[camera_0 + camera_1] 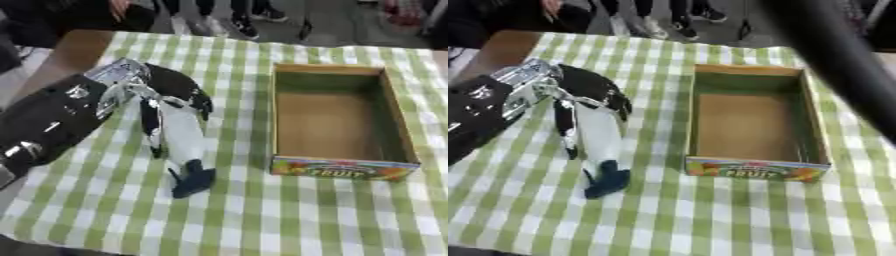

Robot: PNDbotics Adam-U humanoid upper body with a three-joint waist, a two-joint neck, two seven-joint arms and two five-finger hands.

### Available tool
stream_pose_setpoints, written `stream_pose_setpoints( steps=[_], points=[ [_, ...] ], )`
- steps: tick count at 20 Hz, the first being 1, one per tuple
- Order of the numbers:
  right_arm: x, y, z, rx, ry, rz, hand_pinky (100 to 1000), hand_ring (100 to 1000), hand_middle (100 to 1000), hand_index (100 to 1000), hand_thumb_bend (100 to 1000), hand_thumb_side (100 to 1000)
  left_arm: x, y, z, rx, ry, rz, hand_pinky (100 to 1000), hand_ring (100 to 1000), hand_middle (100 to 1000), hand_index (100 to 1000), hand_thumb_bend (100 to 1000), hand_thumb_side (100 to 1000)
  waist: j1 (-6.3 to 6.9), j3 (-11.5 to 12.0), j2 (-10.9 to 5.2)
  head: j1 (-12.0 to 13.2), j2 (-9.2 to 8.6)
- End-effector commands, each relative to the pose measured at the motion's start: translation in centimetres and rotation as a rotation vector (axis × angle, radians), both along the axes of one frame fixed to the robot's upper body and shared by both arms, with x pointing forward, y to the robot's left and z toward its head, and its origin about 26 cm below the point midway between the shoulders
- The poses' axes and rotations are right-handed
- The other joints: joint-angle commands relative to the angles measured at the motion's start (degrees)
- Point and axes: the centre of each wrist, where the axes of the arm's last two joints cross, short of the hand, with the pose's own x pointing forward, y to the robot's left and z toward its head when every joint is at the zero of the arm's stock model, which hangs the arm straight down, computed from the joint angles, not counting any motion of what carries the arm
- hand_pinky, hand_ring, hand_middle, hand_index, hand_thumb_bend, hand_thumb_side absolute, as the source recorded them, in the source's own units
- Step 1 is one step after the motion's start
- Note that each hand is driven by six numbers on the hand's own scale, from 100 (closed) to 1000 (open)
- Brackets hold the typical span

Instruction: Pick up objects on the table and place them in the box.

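Two views from the robot's head, side by side like a pair of eyes, look steeply down and forward at a checked surface [262, 220] from close range. Both show the same stretch: the box [337, 120] toward the right edge, the left arm [52, 125] entering from the left, and floor beyond the far edge. The right eye view sits slightly rightward, with a dark blurred bar [842, 55] crossing its upper right corner.

The box [339, 121] sits on the tablecloth [289, 215] at about three o'clock from the spray bottle [181, 135], apart from it. The left hand [166, 92] lies over the bottle's twelve o'clock end, seemingly touching it; its dark spray head points to six o'clock.
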Motion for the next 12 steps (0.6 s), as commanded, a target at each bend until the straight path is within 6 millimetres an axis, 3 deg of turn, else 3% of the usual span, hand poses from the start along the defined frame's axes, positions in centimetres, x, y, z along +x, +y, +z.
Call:
stream_pose_setpoints(
  steps=[1,5,8,12],
  points=[
    [-0.19,-0.01,0.96,-0.012,-0.035,0.008,532,699,714,784,159,1000,0.11,0.33,0.94,0.142,0.077,-0.105,830,785,835,831,1000,461,0.08,0.0,-0.50,0.3,-0.20],
    [-0.19,-0.01,0.96,-0.013,-0.035,0.008,533,699,714,783,161,1000,0.07,0.36,0.89,0.145,0.074,-0.105,807,759,814,828,1000,434,0.14,0.1,-0.48,0.3,-0.20],
    [-0.19,-0.02,0.95,-0.012,-0.035,0.007,533,699,713,783,161,1000,0.05,0.59,0.93,0.133,0.066,-0.101,690,694,782,820,1000,400,0.11,0.1,-0.48,0.4,-0.20],
    [-0.19,0.00,0.95,-0.011,-0.035,0.008,533,700,714,783,161,1000,0.14,1.19,0.81,0.103,0.061,-0.081,669,683,773,812,1000,391,0.03,0.1,-0.47,0.5,-0.20]
  ],
)
